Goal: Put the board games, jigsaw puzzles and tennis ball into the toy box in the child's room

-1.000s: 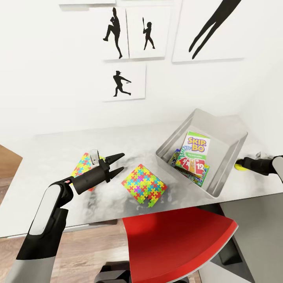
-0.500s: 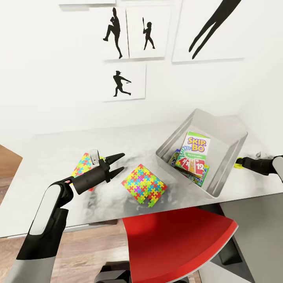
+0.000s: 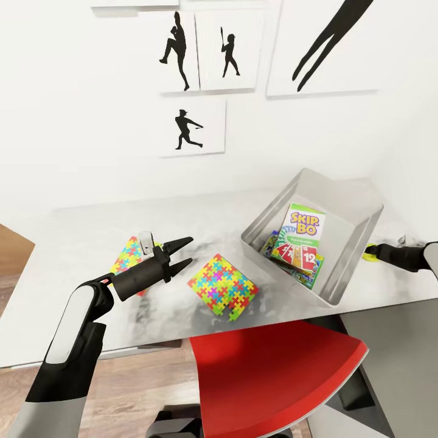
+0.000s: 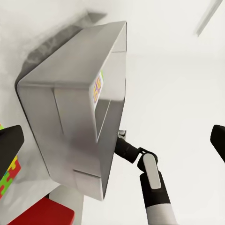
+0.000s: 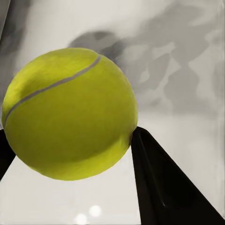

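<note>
The right gripper (image 3: pixel 369 252) clamps the small yellow-green tennis ball (image 5: pixel 69 114) just beside the deep light-grey toy box (image 3: pixel 353 255). Lift it clear of the flared rim before releasing. The left gripper (image 3: pixel 180 253) hangs spread wide.

The long light-grey worktop (image 3: pixel 79 243) stands against the white wall. Two bright jigsaw puzzles lie flat on it, one (image 3: pixel 222 286) near the front edge and the other (image 3: pixel 126 257) to its left. The grey toy box (image 3: pixel 347 258) sits on the right part, and a yellow-green tennis ball (image 3: pixel 368 251) is just beside it.
</note>
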{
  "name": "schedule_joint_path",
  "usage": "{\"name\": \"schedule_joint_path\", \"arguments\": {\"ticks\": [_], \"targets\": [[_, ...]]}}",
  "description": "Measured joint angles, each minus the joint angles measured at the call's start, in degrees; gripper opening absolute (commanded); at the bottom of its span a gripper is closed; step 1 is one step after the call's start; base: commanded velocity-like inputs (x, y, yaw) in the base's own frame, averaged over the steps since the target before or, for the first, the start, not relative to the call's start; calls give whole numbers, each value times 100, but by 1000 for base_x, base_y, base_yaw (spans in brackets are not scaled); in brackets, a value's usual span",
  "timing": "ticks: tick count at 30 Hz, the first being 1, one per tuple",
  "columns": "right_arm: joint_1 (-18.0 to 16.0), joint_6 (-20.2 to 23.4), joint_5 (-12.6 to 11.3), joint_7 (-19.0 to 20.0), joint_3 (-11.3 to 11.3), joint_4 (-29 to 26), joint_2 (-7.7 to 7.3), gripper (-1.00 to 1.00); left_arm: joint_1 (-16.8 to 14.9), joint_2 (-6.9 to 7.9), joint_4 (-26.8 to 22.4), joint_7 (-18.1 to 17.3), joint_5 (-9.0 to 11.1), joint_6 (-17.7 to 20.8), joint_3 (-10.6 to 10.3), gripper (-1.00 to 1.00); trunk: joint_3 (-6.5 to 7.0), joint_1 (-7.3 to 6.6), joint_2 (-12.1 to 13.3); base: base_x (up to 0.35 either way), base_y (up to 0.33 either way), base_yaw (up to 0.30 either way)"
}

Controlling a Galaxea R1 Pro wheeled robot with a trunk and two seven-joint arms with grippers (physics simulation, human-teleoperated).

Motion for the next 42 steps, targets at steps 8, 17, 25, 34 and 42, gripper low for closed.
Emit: {"name": "schedule_joint_path", "arguments": {"ticks": [8, 17, 25, 34, 42], "targets": [[59, 8, 2, -10, -3, 2, -206, -100, -1, 4, 0, -5, 0, 0, 0, 100, 0, 0, 0, 0, 0, 0], [88, 72, -20, -5, -6, -61, -488, -100, -7, 5, 0, -2, 0, 0, 0, 100, 0, 0, 0, 0, 0, 0], [111, 267, -279, 255, -7, -428, -847, -100, -14, 6, 4, -1, 0, 0, 0, 100, 0, 0, 0, 0, 0, 0], [174, 576, -462, 1186, -7, -1205, -1209, -100, -23, 6, 8, 0, 0, 0, 0, 100, 0, 0, 0, 0, 0, 0], [195, 654, -492, 1424, -228, -1832, -1359, -100, -34, -3, 12, 0, 0, 0, 0, 100, 0, 0, 0, 0, 0, 0]]}}
